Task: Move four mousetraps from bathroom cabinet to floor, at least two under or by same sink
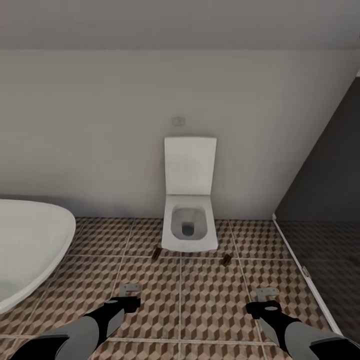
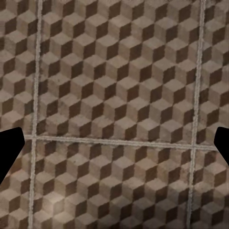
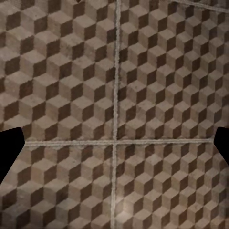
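Observation:
Two small brown mousetraps lie on the bathroom floor (image 1: 210,305) in the head view, one (image 1: 156,253) at the left front corner of the white toilet (image 1: 190,227) and one (image 1: 226,259) at its right front corner. My left gripper (image 1: 131,290) hangs low over the tiles, nearer me than the left trap, and is open and empty. My right gripper (image 1: 266,294) is level with it on the right, also open and empty. Both wrist views look onto cube-patterned tiles (image 2: 114,71) (image 3: 157,71) with black fingertips (image 2: 8,152) (image 3: 8,148) far apart. The cabinet and the sink are out of view.
A white oval bathtub (image 1: 25,250) fills the left side. A dark glass partition (image 1: 325,200) with a pale floor rail (image 1: 300,265) closes off the right. The pale wall (image 1: 100,150) stands behind the toilet, whose lid is raised.

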Robot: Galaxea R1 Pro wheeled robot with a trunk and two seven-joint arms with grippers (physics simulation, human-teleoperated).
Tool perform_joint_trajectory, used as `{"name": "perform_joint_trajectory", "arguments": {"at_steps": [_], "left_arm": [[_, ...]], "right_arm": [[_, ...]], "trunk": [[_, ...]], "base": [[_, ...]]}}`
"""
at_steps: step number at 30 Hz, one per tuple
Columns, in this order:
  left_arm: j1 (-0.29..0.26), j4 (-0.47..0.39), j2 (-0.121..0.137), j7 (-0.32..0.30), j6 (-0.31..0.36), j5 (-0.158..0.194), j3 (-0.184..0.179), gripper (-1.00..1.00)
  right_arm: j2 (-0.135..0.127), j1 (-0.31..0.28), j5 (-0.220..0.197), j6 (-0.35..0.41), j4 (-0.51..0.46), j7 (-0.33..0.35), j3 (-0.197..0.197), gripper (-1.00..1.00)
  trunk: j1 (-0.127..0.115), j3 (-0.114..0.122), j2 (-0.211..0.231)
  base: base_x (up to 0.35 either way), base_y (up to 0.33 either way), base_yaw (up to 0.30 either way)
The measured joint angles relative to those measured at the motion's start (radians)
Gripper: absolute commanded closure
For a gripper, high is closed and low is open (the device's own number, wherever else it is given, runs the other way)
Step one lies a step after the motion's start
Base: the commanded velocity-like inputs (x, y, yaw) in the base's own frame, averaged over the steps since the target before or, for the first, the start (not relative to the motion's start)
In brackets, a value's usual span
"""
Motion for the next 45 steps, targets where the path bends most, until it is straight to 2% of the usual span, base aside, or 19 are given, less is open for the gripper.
{"name": "perform_joint_trajectory", "arguments": {"at_steps": [26,45], "left_arm": [[0.000,0.000,0.000,0.002,-0.001,0.000,0.000,-1.00],[0.000,0.000,0.000,0.002,-0.002,-0.001,0.000,-1.00]], "right_arm": [[0.001,0.000,0.000,0.000,0.000,0.000,0.000,-1.00],[0.007,0.000,-0.008,0.000,0.000,-0.001,-0.002,-1.00]], "trunk": [[-0.100,0.082,0.182],[-0.100,0.099,0.182]], "base": [[0.000,0.000,0.000],[0.000,0.000,0.000]]}}
